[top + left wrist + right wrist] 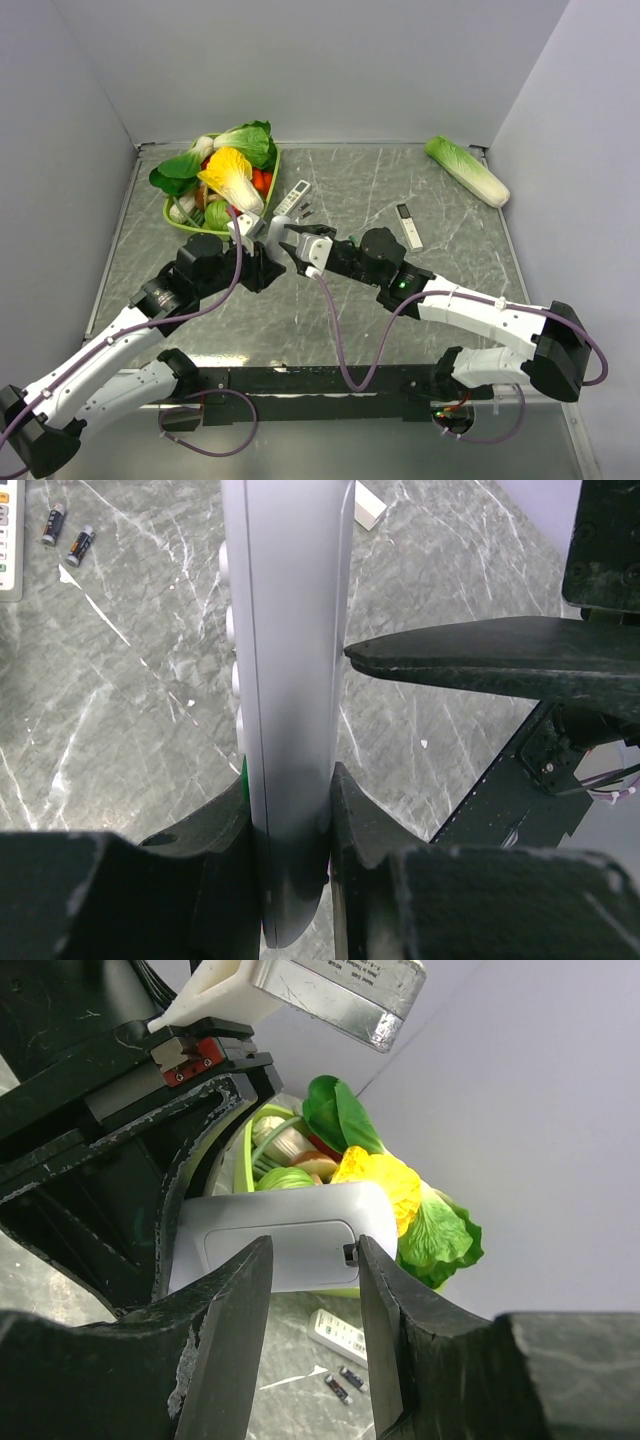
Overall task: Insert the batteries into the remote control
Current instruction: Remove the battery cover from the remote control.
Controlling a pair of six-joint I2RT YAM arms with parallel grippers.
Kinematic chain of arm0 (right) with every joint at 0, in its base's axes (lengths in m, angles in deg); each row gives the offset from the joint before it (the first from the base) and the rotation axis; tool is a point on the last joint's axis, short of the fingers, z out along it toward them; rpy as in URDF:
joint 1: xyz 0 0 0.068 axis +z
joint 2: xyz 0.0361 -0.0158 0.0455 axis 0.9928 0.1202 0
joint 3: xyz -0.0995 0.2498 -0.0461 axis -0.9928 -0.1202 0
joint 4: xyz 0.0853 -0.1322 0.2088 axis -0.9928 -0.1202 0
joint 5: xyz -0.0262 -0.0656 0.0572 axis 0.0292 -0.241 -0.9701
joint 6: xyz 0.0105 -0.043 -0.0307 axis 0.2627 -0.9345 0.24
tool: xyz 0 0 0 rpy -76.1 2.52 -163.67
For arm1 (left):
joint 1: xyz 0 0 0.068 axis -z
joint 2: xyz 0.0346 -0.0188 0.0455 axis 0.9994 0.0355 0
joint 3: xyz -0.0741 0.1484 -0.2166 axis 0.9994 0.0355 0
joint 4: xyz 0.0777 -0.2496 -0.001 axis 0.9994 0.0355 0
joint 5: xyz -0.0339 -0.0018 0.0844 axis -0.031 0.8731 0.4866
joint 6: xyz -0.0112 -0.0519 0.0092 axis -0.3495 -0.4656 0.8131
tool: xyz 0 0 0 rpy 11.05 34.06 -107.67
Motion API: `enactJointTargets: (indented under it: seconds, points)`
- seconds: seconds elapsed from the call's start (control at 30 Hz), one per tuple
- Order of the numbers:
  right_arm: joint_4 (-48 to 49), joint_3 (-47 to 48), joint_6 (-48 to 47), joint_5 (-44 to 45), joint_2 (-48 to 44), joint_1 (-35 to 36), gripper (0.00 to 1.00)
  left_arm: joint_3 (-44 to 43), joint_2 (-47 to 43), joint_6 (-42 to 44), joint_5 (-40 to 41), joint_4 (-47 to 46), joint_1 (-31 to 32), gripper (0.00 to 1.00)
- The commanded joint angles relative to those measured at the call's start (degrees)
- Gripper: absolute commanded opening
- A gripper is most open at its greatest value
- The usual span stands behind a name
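My left gripper (290, 805) is shut on the lower end of the white remote control (288, 650) and holds it on edge above the table. In the right wrist view the remote's back (290, 1240) faces me, with its battery cover closed. My right gripper (310, 1252) is open, its jaws on either side of the cover, and one fingertip (362, 1250) is at the cover's latch. In the top view both grippers meet at the remote (268, 230) near the table's middle. Two batteries (66, 534) lie on the table, also seen in the right wrist view (343, 1382).
A white remote with grey buttons (292, 198) lies beside the batteries. A slim white remote with a black end (409, 226) lies to the right. A green basket (170, 212) of vegetables stands at the back left. A cabbage (466, 170) lies at the back right.
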Motion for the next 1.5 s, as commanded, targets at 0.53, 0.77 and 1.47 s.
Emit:
enactJointTargets:
  seconds: [0.53,0.77,1.47]
  points:
    - [-7.34,3.3,-1.3,-0.06,1.5,1.52,0.13,-0.42,-1.2,-1.51,-2.44,-4.4,-0.08,0.01]
    - [-6.47,2.25,-0.59,1.86,0.62,1.69,0.03,-0.42,-0.93,-2.3,-1.12,-4.05,-0.87,0.01]
    - [-4.36,0.31,2.31,7.66,-0.26,1.43,0.0,-1.3,4.96,-2.65,0.29,-1.06,-1.84,0.01]
